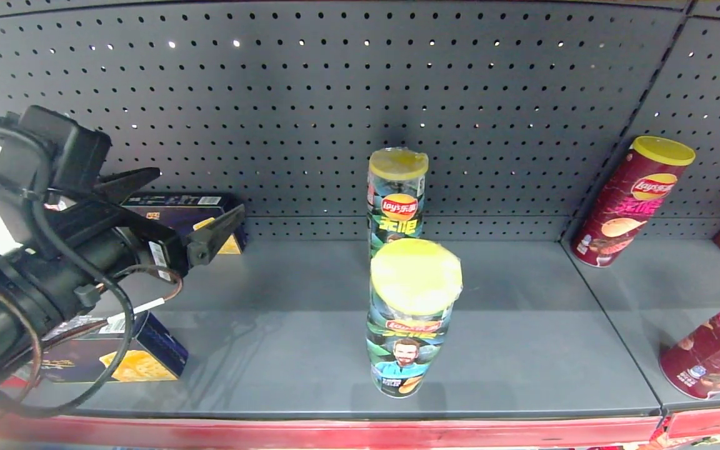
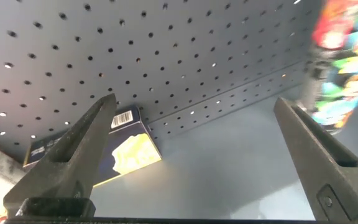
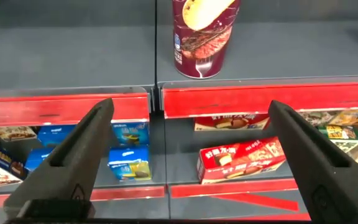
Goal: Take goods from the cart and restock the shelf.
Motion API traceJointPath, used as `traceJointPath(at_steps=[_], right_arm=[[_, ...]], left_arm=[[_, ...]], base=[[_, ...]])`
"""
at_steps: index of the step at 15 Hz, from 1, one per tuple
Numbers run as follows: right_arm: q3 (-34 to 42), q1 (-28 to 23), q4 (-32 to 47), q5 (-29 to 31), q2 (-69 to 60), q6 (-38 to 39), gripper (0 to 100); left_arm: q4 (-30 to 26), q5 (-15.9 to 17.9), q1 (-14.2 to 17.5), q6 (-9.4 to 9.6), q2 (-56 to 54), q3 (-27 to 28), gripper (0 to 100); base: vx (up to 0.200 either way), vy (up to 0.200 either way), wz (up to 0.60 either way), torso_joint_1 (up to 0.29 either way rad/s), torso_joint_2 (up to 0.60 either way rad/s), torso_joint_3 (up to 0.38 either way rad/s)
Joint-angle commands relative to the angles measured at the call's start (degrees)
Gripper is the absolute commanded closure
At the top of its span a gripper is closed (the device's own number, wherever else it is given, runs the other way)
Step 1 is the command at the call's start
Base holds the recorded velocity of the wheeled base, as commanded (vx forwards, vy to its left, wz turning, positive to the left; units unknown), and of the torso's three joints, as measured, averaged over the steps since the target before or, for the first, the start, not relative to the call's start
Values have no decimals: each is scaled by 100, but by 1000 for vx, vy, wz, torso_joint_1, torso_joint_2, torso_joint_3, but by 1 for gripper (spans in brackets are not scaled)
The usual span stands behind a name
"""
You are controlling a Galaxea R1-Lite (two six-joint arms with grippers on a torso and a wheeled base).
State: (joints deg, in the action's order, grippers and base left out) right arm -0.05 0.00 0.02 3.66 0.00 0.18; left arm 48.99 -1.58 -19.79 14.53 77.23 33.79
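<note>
Your left pincer (image 1: 200, 194) hangs spread and empty over the left of the shelf (image 1: 272, 337), near a dark blue box (image 1: 172, 206) at the back wall. Mid-shelf, a green chip can (image 1: 413, 319) stands upright, with a second can (image 1: 396, 197) behind it. Your right pincer (image 3: 191, 104) is also spread and empty, facing the shelf's red edge (image 3: 241, 99).

Green, yellow-lidded front can (image 1: 407, 325) is standing upright mid-shelf (image 1: 260, 331), the matching back can (image 1: 396, 199) standing just behind.
</note>
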Motion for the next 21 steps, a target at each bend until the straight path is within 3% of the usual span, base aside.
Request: traceJointPath(at_steps=[1, 5, 7, 9, 11, 14, 15, 16, 17, 18, 20, 21], right_arm=[[5, 0, -2, 3, 0, -1, 0], [5, 0, -2, 3, 0, -1, 0], [5, 0, -2, 3, 0, -1, 0], [5, 0, -2, 3, 0, -1, 0], [5, 0, -2, -5, 0, -1, 0], [5, 0, -2, 3, 0, -1, 0], [5, 0, -2, 3, 0, -1, 0], [5, 0, -2, 3, 0, -1, 0], [5, 0, -2, 3, 0, -1, 0], [5, 0, 6, 3, 0, -1, 0], [5, 0, -2, 3, 0, -1, 0], [5, 0, -2, 3, 0, -1, 0]], left_arm=[[-13, 97, -69, -29, -621, -303, 0], [-250, 264, -131, -29, -1456, -866, 0], [-312, 211, -228, -170, -2150, -1296, 0], [-496, 150, -263, -170, -2713, -1393, 0], [-971, 176, -96, -319, -3689, -1938, 0], [-1085, 220, 722, -680, -5473, -3309, 0], [-1313, 405, 1188, -873, -5886, -3379, 0], [-1498, 572, 1390, -943, -6000, -3379, 0], [-2131, 1301, 1987, -1172, -6316, -3379, 0], [-2781, 1644, 2242, -1225, -6677, -3379, 0], [-3836, 1679, 2374, -1172, -7248, -3379, 0], [-4328, 1679, 2277, -1005, -7318, -3379, 0]], base=[[0, 0, 0, 0, 0, 0], [0, 0, 0, 0, 0, 0], [0, 0, 0, 0, 0, 0], [0, 0, 0, 0, 0, 0], [0, 0, 0, 0, 0, 0], [0, 0, 0, 0, 0, 0], [0, 0, 0, 0, 0, 0], [0, 0, 0, 0, 0, 0], [0, 0, 0, 0, 0, 0], [0, 0, 0, 0, 0, 0], [0, 0, 0, 0, 0, 0], [0, 0, 0, 0, 0, 0]])
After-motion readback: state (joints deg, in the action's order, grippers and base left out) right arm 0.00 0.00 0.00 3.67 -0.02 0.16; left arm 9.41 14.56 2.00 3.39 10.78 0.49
